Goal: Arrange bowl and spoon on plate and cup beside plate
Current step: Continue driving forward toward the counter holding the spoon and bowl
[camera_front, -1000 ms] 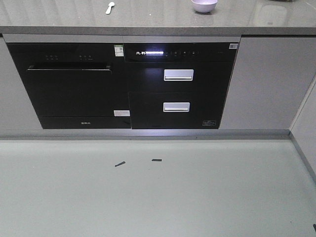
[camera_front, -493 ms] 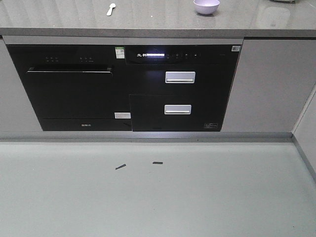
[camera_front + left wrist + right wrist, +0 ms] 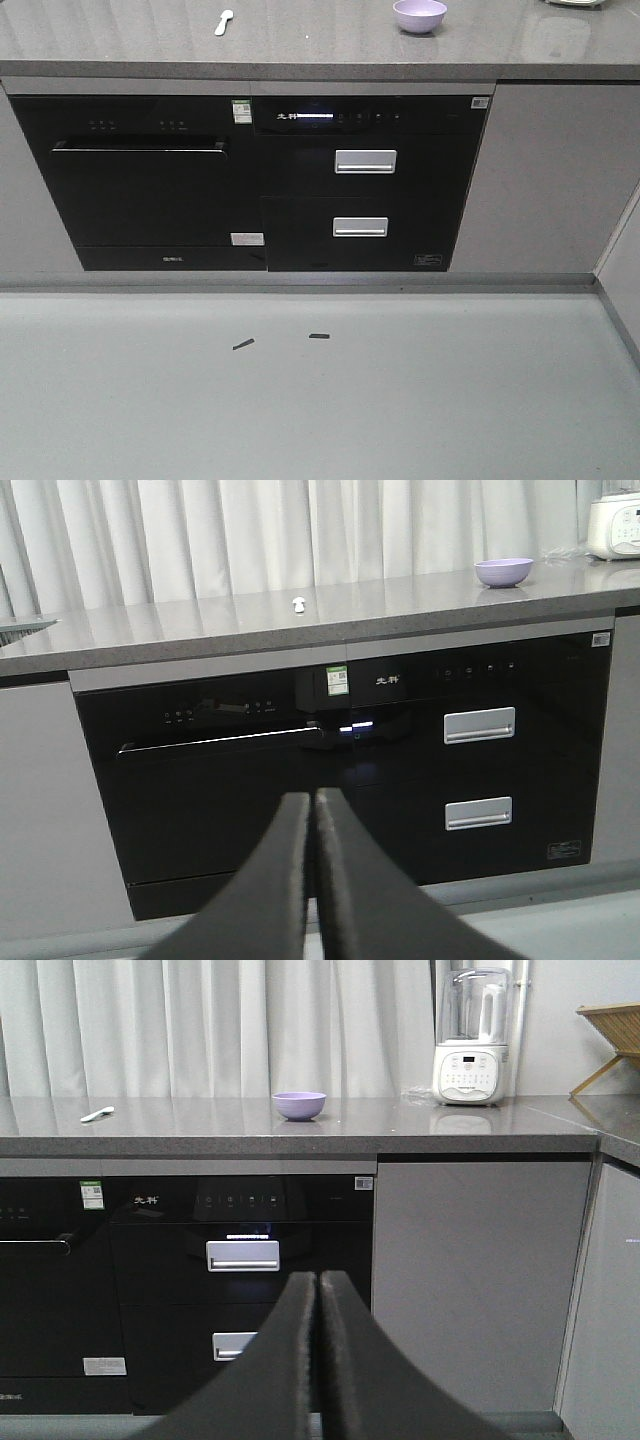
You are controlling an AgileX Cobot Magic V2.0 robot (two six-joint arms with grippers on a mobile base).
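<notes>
Right gripper [image 3: 318, 1278] and left gripper [image 3: 312, 798] are hanging pressed together, holding nothing. I am facing the bowl [image 3: 299, 1105] on the counter [image 3: 480, 1125], upper centre, just left of my right tips' line. The spoon [image 3: 298, 603] is lying upper centre above my left tips.

Your left dark matte claw [image 3: 312, 798] has both fingers pressed flat together, pointing straight ahead; your right dark matte claw [image 3: 317, 1278] looks identical.
</notes>
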